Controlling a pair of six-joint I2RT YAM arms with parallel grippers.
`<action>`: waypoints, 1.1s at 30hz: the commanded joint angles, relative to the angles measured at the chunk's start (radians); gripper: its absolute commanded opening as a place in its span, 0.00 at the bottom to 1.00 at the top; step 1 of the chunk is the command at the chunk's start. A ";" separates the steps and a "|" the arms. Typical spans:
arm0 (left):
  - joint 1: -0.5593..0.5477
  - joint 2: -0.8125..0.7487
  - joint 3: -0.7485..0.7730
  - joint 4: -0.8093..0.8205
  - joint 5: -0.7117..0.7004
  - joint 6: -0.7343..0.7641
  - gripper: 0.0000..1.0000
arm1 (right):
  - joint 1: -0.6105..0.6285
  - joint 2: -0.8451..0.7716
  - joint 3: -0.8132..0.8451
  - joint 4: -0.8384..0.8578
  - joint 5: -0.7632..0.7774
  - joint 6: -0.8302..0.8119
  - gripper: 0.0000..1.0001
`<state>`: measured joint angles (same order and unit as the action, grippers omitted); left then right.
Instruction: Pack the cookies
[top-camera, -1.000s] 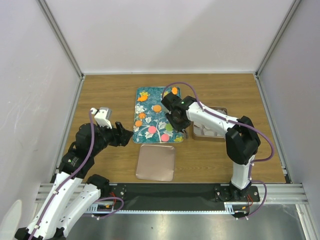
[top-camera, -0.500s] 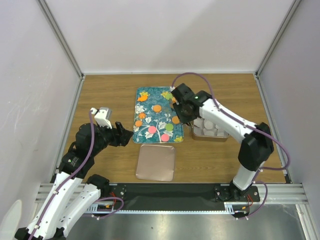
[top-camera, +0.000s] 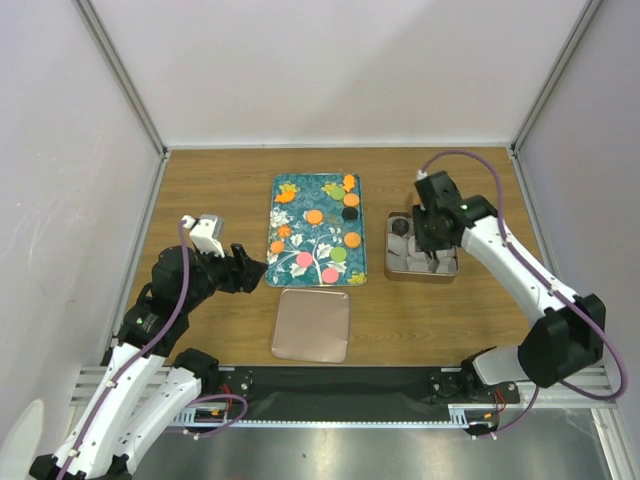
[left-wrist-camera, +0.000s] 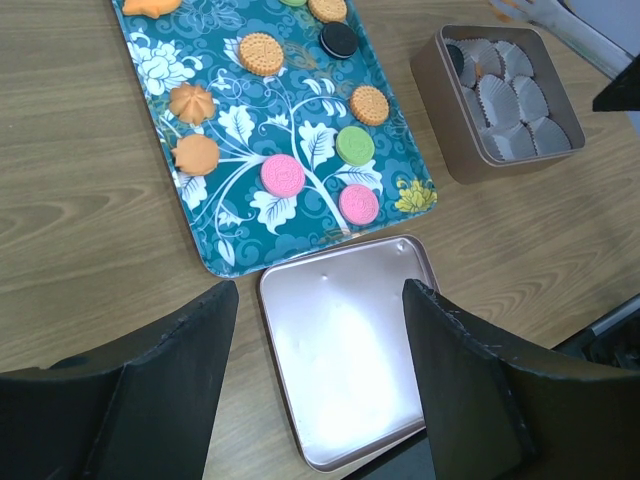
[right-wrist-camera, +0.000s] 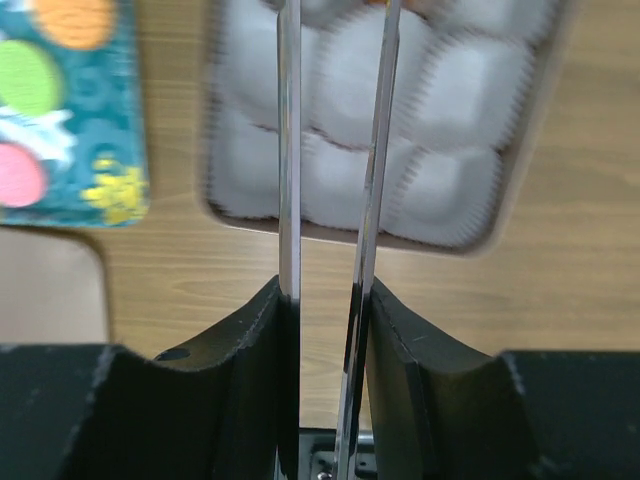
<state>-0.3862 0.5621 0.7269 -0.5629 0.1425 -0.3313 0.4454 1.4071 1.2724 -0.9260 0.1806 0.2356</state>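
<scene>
Transit | right fingers (right-wrist-camera: 288, 150) now off tray (top-camera: 325, 235), over tin (top-camera: 420, 277), nearly together, hold unclear | left fingers (left-wrist-camera: 160, 400) spread | most cookies (top-camera: 338, 254) unpacked

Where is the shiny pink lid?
In the top view, the lid lies flat on the table, just on the near side of the flowery tray and to the left of the open tin.

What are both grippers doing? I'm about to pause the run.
Left gripper: open, holding nothing.
Right gripper: fingers close together over the tin; any hold cannot be told.
</scene>
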 joint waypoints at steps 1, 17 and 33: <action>-0.008 0.002 -0.004 0.027 0.025 0.005 0.73 | -0.065 -0.079 -0.062 0.004 0.020 0.021 0.33; -0.026 0.012 -0.006 0.028 0.034 0.006 0.73 | -0.178 -0.086 -0.159 0.044 0.046 0.031 0.34; -0.034 0.012 -0.004 0.026 0.031 0.008 0.73 | -0.189 -0.056 -0.191 0.070 0.022 0.030 0.37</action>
<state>-0.4133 0.5705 0.7269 -0.5629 0.1623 -0.3313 0.2615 1.3521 1.0836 -0.8883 0.1951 0.2550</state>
